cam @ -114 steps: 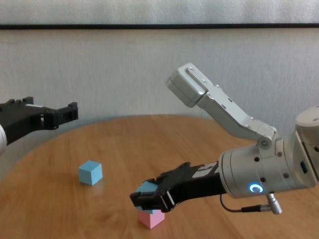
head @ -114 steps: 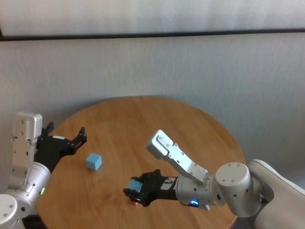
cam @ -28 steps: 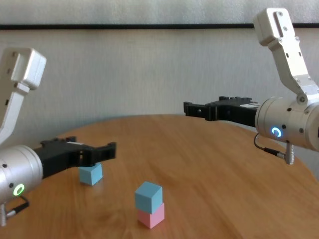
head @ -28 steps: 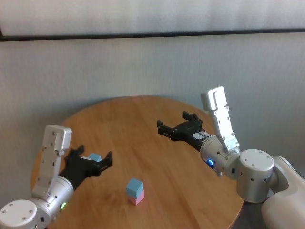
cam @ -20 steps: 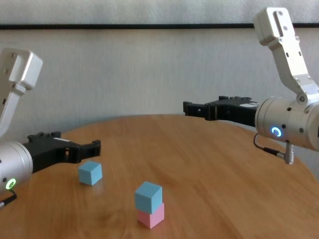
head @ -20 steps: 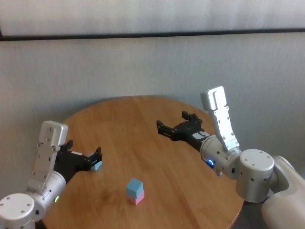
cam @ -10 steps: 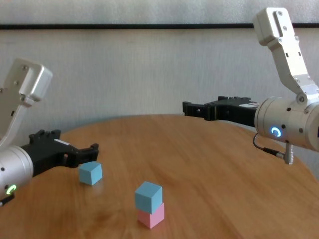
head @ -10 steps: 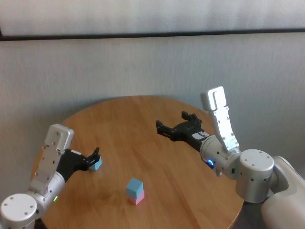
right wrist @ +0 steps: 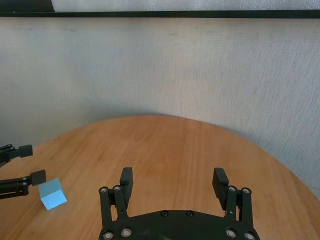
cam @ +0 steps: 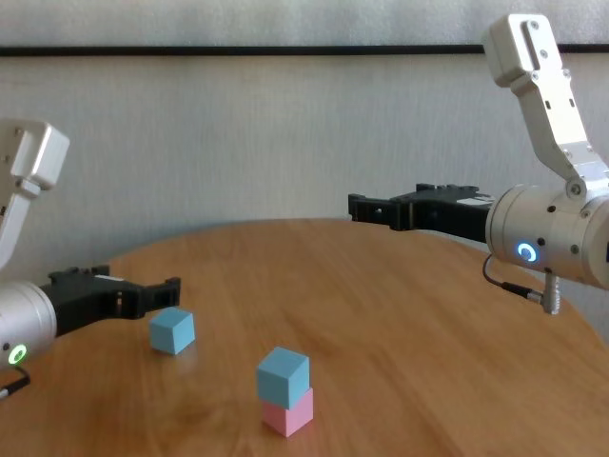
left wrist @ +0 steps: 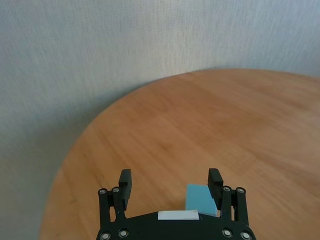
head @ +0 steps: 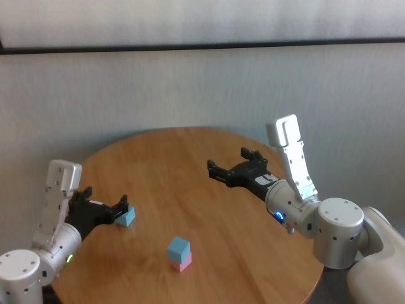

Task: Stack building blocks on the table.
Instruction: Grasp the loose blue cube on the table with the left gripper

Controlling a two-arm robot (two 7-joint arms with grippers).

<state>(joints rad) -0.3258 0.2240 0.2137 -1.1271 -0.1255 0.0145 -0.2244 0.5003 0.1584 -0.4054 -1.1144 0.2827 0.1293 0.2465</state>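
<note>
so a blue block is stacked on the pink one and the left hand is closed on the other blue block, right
Not quite. The blue block sits on the pink one, but the left hand is open at the other blue block, not closed on it. The left wrist view shows its fingers spread.

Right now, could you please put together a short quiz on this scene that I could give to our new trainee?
1. True or false: a blue block sits on top of the pink block.
2. Which end effector is close to the loose blue block?
A. the left end effector
B. the right end effector
C. neither one
3. Fill in: the right end effector hangs above the table, open and holding ____.

Key:
1. True; the two form a small stack.
2. A; it is open, with the block just at its fingertips and not yet gripped.
3. Nothing.
</note>
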